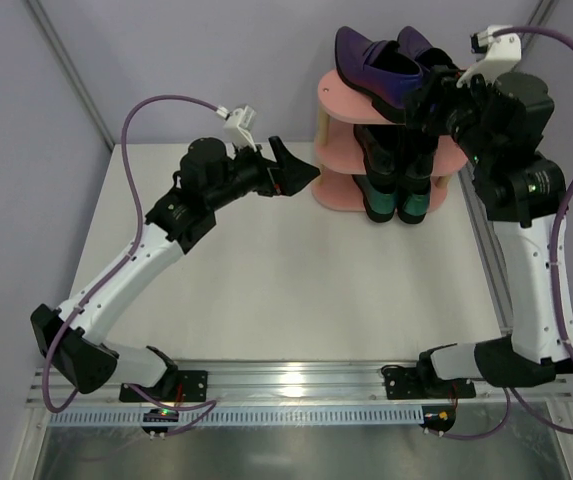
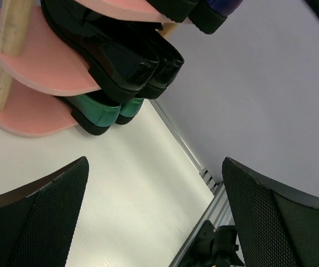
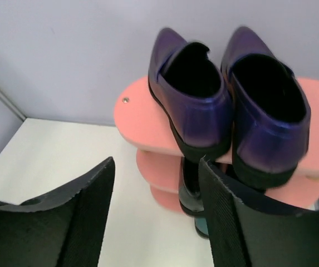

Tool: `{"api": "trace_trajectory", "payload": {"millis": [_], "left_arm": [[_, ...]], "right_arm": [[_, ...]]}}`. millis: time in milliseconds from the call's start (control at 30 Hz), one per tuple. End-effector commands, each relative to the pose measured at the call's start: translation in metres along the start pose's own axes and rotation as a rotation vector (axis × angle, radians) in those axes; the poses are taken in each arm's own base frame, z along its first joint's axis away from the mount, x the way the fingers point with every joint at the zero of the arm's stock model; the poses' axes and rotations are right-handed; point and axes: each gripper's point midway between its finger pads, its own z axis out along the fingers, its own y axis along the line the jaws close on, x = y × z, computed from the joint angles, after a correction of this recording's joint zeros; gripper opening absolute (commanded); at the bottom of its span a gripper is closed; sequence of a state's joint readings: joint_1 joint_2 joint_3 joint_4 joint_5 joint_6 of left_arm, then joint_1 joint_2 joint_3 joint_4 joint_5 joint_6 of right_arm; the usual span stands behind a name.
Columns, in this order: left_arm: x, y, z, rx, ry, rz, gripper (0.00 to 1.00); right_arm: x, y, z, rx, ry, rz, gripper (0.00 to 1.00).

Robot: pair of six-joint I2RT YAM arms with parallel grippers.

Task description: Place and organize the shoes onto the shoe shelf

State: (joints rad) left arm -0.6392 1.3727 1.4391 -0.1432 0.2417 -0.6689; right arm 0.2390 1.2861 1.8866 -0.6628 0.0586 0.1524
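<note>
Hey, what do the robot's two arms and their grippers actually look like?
The left arm and right arm have white link shells with black joints and black bases. A purple cable loops along each one, and a white bracket sits on each wrist. The fingers are black and wedge-shaped, with a fine mesh-like texture.

We are counting two purple shoes, two black shoes and two green shoes, making six in all, or three pairs. We are seeing one pink shelf, and we are counting three boards on it, one above another. We are also counting two grippers: one left gripper and one right gripper.
</note>
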Motion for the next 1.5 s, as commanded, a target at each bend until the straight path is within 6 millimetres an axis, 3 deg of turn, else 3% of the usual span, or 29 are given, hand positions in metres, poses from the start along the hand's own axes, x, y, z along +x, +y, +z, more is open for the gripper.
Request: {"api": "trace_trajectory", "payload": {"millis": [0,33,67,133,233,367,500,567,767,867,1000,1100,1200,1233,1367,1467], "left_arm": [[0.005,-0.004,-0.008,0.037,0.008,0.005,1.00],[0.009,-0.003,-0.011,0.038,0.012,0.005,1.00],[0.012,-0.002,-0.012,0.037,0.017,-0.004,1.00],[0.015,-0.002,-0.017,0.041,0.019,-0.005,1.00],[0.019,-0.001,-0.022,0.043,0.022,-0.007,1.00],[0.026,0.002,-0.029,0.038,0.029,-0.005,1.00],[0.028,0.007,-0.035,0.027,0.026,-0.007,1.00],[0.028,0.010,-0.037,0.020,0.021,-0.013,1.00],[0.029,0.012,-0.045,0.020,0.014,-0.021,1.00],[0.031,0.014,-0.046,0.018,0.017,-0.029,1.00],[0.033,0.015,-0.049,0.018,0.017,-0.033,1.00],[0.034,0.015,-0.051,0.017,0.015,-0.033,1.00],[0.034,0.015,-0.053,0.015,0.013,-0.035,1.00],[0.034,0.016,-0.053,0.013,0.014,-0.035,1.00],[0.034,0.017,-0.055,0.010,0.012,-0.037,1.00],[0.032,0.015,-0.055,0.015,0.006,-0.039,1.00]], "right_arm": [[-0.017,0.020,0.007,-0.114,0.036,-0.087,0.65],[-0.036,0.020,0.004,-0.108,-0.004,-0.103,0.69],[-0.027,0.013,0.023,-0.076,0.030,-0.129,0.73],[-0.030,0.006,0.028,-0.047,0.043,-0.149,0.80],[-0.012,0.003,0.046,-0.062,0.105,-0.198,0.84],[-0.004,-0.002,0.065,-0.068,0.124,-0.260,0.85],[-0.021,-0.010,0.079,-0.020,0.059,-0.271,0.84],[-0.020,-0.020,0.085,0.023,0.060,-0.272,0.84],[0.007,-0.038,0.104,0.090,0.131,-0.276,0.82],[0.009,-0.039,0.109,0.093,0.129,-0.276,0.80],[0.005,-0.035,0.119,0.071,0.100,-0.275,0.71],[0.004,-0.028,0.124,0.037,0.092,-0.270,0.57],[0.011,-0.028,0.129,0.025,0.109,-0.268,0.38],[0.013,-0.028,0.130,0.026,0.117,-0.265,0.26],[0.014,-0.026,0.121,0.019,0.124,-0.254,0.05],[0.010,-0.016,0.109,-0.022,0.111,-0.230,0.04]]}}
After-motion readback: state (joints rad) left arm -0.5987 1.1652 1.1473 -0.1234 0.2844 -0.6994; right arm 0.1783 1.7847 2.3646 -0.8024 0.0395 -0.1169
